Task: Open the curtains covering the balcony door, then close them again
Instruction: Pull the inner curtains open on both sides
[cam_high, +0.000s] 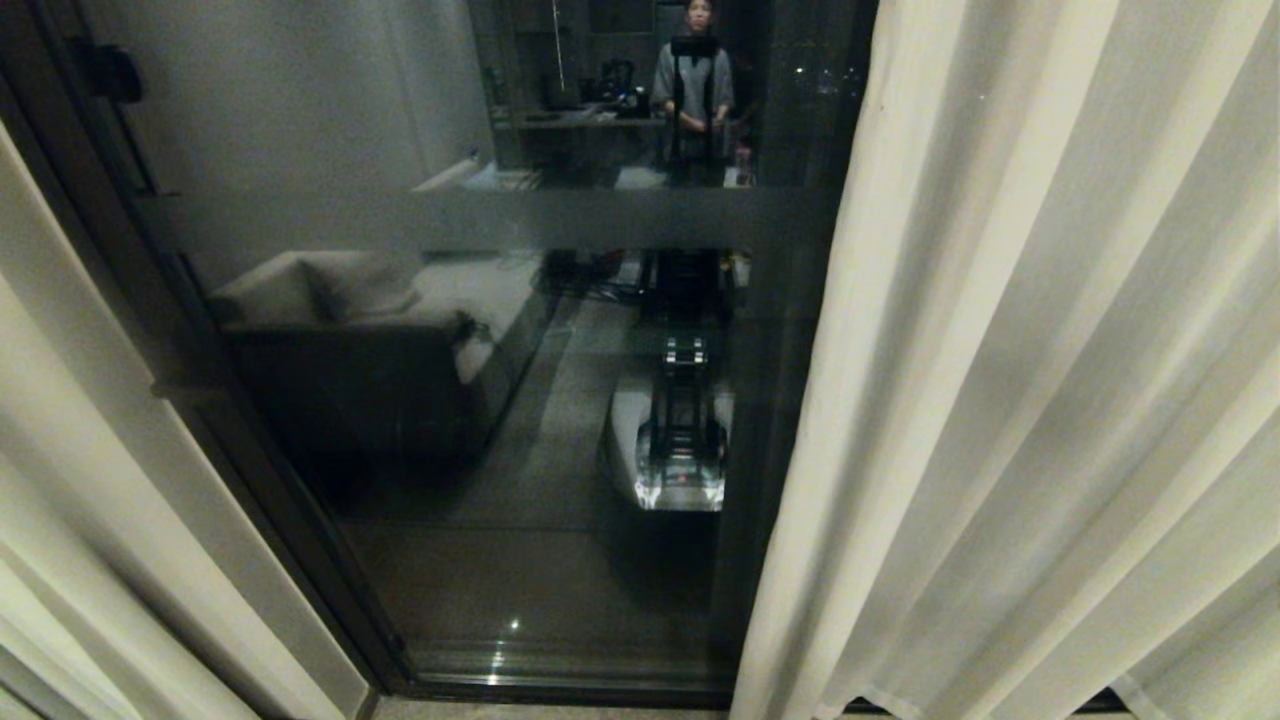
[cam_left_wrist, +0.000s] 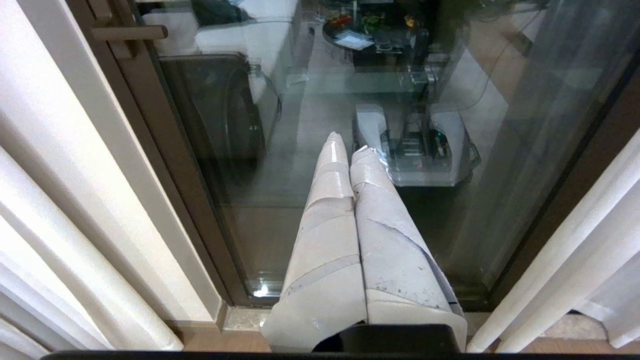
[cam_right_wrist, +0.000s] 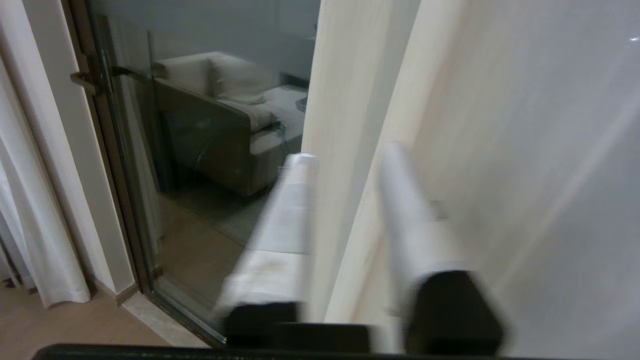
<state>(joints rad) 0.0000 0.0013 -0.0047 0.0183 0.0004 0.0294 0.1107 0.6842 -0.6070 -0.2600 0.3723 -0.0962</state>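
The curtains hang parted. The right cream panel (cam_high: 1050, 350) fills the right side of the head view, and the left panel (cam_high: 60, 500) shows at the left edge. Between them stands the balcony door (cam_high: 500, 450) with dark glass and a dark frame (cam_high: 250, 470). Neither arm is in the head view. My right gripper (cam_right_wrist: 347, 157) is open and raised toward the inner edge of the right panel (cam_right_wrist: 500, 125); the fabric edge shows beyond the gap between its fingers. My left gripper (cam_left_wrist: 348, 145) is shut and empty, hanging low before the glass (cam_left_wrist: 250, 200).
The glass reflects a sofa (cam_high: 360, 330), a standing person (cam_high: 695, 90) and my own base (cam_high: 680, 450). A door handle (cam_right_wrist: 87, 80) sits on the left frame. A stone threshold (cam_left_wrist: 240, 320) and wooden floor (cam_right_wrist: 75, 325) run along the door's foot.
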